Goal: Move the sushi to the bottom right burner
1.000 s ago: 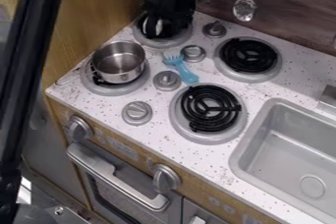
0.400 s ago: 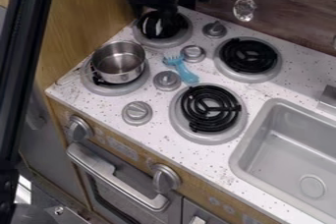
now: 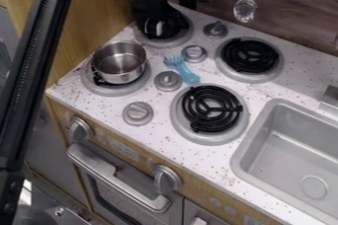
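My black gripper hangs at the top, left of centre, low over the back left burner. A dark, rounded thing with white streaks sits on that burner, just under the gripper and partly hidden by it. I cannot tell whether it is the sushi, or whether the gripper touches it. The bottom right burner has a bare black coil in a grey ring, near the middle of the stove top.
A metal pot stands on the front left burner. A light-blue toy fork lies between the burners, among grey knobs. The back right burner has a black coil. The sink is at the right.
The gripper shifted slightly left and came down a little, staying over the back left burner. The arm's upper part has come into view at the top left.
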`<state>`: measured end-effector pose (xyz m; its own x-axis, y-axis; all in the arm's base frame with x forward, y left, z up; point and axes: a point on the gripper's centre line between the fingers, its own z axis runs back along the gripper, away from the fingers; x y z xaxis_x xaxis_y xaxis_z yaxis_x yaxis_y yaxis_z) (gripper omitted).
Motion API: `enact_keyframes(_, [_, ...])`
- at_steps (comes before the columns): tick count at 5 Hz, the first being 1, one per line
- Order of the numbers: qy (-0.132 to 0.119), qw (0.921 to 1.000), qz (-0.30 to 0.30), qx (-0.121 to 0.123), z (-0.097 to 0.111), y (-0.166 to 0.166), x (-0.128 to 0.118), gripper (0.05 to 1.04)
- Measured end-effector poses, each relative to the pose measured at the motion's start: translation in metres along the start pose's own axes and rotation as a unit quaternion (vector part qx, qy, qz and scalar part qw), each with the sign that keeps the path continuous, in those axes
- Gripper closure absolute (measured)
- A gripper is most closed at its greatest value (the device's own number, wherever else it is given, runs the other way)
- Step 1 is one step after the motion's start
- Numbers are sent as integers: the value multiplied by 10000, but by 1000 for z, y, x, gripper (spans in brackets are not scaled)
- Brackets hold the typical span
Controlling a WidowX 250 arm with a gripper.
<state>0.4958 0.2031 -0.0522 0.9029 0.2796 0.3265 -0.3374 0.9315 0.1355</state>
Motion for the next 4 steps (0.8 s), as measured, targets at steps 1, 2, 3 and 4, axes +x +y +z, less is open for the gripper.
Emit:
enact_keyframes(1, [26,10000,13,-10,-7,-2,6,121])
enact_keyframes(2, [-1,10000,-66,10,-7,-5,-2,349])
enact_keyframes(3, [68,9996,-274,21,10,-10,-24,470])
enact_keyframes(4, [-74,9993,-363,-32,51,-23,-38,477])
